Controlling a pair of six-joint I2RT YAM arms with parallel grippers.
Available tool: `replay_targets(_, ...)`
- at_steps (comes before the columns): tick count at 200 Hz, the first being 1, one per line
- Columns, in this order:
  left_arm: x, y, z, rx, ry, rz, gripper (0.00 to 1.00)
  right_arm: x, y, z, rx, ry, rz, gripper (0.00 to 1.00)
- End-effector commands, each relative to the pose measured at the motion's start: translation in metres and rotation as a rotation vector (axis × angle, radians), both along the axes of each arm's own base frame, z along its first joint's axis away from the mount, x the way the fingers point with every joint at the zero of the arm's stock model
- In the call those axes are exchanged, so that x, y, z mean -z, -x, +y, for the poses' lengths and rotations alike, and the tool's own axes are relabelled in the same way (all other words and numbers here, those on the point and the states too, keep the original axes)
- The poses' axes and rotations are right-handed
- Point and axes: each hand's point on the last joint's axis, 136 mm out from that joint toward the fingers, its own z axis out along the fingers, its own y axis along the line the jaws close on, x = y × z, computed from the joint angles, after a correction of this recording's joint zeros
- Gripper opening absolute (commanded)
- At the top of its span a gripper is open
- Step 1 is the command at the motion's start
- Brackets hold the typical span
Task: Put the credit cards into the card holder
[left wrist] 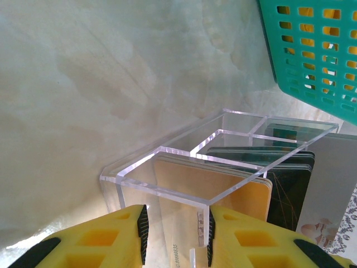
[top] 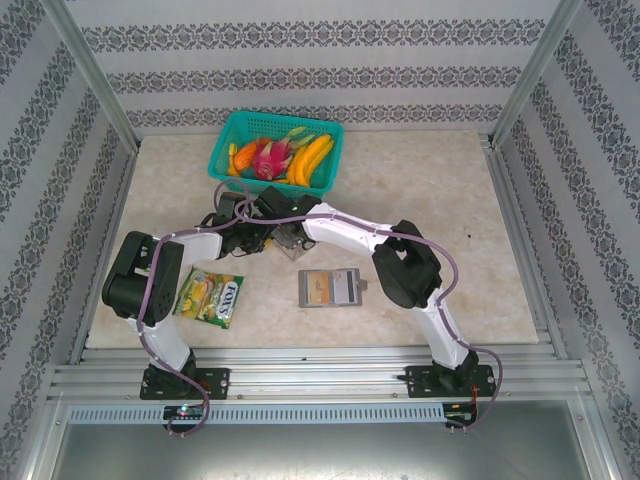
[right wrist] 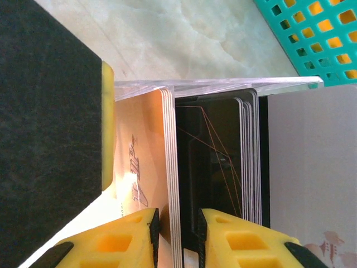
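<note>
On the marbled beige desk (top: 450,200), the flat grey card holder (top: 328,288) lies on the arm-base side of the clear acrylic box (left wrist: 167,153). In that box, the right end effector (right wrist: 178,218) is closing on tan-orange and dark plastic credit cards (right wrist: 139,167). The left end effector (left wrist: 175,215), set narrow, straddles the box wall, perhaps gripping it.
</note>
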Motion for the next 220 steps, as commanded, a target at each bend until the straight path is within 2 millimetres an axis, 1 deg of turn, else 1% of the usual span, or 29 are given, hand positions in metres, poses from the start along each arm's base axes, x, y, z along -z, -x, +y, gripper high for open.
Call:
replay_targets(1, 0.006, 0.007, 0.012, -0.029, -0.023, 0.026, 0.34, -0.023, -0.003, -0.008, 0.016, 0.018, -0.065, 0.25)
replay_targets(60, 0.005, 0.007, 0.012, -0.028, -0.024, 0.024, 0.34, -0.029, -0.003, -0.008, 0.026, 0.008, -0.071, 0.22)
replay_targets(71, 0.005, 0.008, 0.012, -0.026, -0.023, 0.024, 0.34, -0.030, -0.002, -0.008, 0.025, 0.007, -0.072, 0.19)
replay_targets(82, 0.005, 0.008, 0.012, -0.026, -0.025, 0.024, 0.34, -0.029, -0.002, -0.009, 0.025, 0.009, -0.071, 0.19)
replay_targets(96, 0.005, 0.008, 0.013, -0.029, -0.026, 0.021, 0.34, -0.030, -0.001, -0.009, 0.021, 0.004, -0.063, 0.11)
replay_targets(144, 0.002, 0.007, 0.012, -0.028, -0.024, 0.012, 0.34, -0.034, 0.002, -0.007, 0.027, -0.029, -0.051, 0.08)
replay_targets(156, 0.002, 0.007, 0.012, -0.027, -0.023, 0.013, 0.34, -0.035, 0.003, -0.005, 0.019, -0.049, -0.040, 0.03)
replay_targets(173, 0.000, 0.007, 0.012, -0.026, -0.022, 0.009, 0.34, -0.037, 0.005, -0.005, 0.028, -0.067, -0.026, 0.03)
replay_targets(193, -0.007, 0.005, 0.010, -0.017, -0.010, -0.019, 0.35, -0.046, 0.010, -0.004, 0.032, -0.112, -0.002, 0.00)
replay_targets(220, -0.031, 0.002, 0.007, 0.002, 0.002, -0.093, 0.40, -0.064, 0.019, -0.006, 0.054, -0.236, 0.052, 0.00)
